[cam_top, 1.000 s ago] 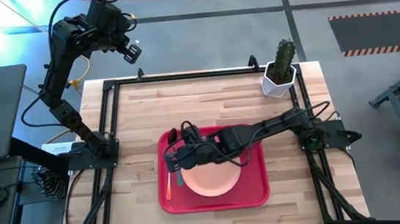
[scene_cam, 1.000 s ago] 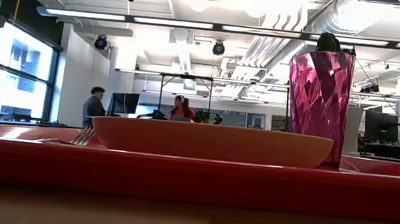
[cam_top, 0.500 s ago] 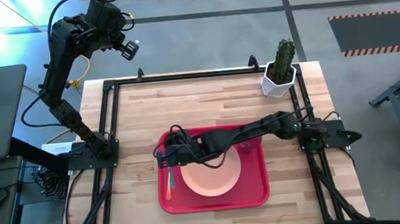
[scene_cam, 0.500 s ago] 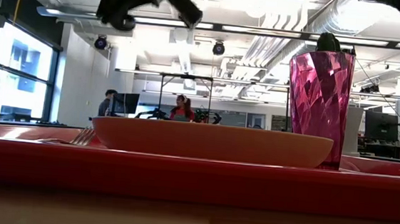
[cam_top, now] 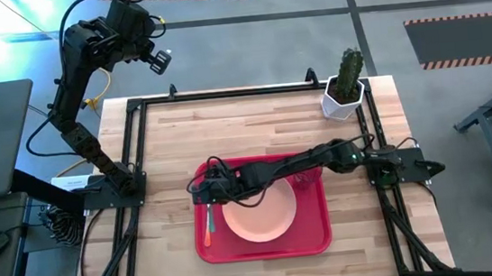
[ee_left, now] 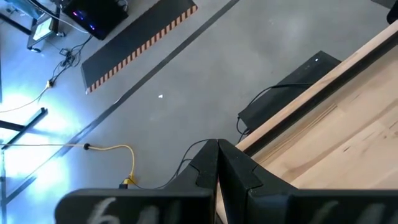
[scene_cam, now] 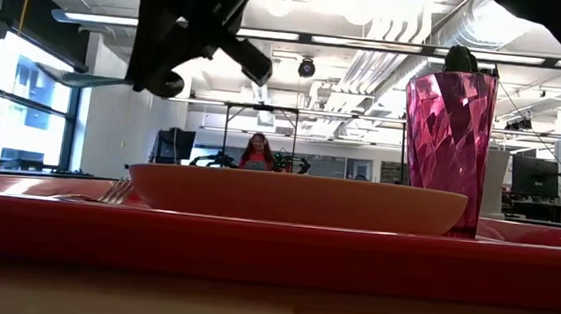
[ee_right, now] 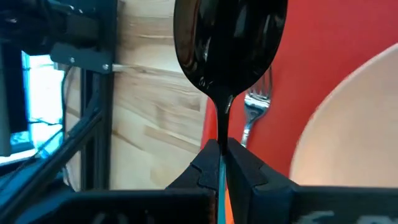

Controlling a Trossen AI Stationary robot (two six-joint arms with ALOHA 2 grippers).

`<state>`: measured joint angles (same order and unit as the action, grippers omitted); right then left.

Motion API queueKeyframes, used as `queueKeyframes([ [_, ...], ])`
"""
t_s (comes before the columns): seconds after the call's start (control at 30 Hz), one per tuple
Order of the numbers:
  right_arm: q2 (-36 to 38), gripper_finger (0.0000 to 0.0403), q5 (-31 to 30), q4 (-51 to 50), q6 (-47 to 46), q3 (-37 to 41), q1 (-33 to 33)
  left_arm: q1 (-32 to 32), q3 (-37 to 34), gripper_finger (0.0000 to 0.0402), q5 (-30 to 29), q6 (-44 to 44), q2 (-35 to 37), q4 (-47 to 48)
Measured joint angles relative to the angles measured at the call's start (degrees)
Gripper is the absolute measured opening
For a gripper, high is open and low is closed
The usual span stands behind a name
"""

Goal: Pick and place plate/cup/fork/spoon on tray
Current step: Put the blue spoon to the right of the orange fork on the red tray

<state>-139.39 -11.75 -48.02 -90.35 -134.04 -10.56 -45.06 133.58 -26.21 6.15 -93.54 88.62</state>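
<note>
A white pot with a green cactus (cam_top: 344, 88) stands at the far right corner of the wooden table (cam_top: 254, 124), well apart from the tray (cam_top: 318, 231); a black frame (cam_top: 134, 108) runs round the table's edge; in the low view a person (scene_cam: 258, 151) shows in the room beyond. The red tray lies at the near middle of the table; on it rest the peach-pink plate (cam_top: 261, 218), the translucent red-pink cup (scene_cam: 447, 150) at the plate's far right, and the fork (cam_top: 208, 230) along the tray's left rim, left of the plate. The right gripper (cam_top: 204, 193) reaches over the tray's far left corner, its fingers (ee_right: 239, 165) pinched tight on the spoon (ee_right: 229, 46), whose dark bowl hangs above the fork's tines. The left gripper (ee_left: 217, 163) waits high beyond the table's far left corner, fingers closed on nothing.
</note>
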Motion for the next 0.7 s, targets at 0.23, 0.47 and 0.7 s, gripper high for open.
queueKeyframes([
  [0.23,-2.72,0.0000,2.09,0.71,-1.77,0.02,0.25,0.00,0.00,0.0000,0.15,0.02,0.00,-0.61],
  [0.47,-5.38,0.0000,6.51,1.59,-3.80,0.02,0.17,0.02,0.00,0.0000,0.29,0.02,-0.02,-0.74],
  [0.7,-6.20,0.0000,8.57,0.24,-5.70,0.00,-0.47,0.02,0.00,0.0000,0.61,0.02,-0.02,-1.03],
])
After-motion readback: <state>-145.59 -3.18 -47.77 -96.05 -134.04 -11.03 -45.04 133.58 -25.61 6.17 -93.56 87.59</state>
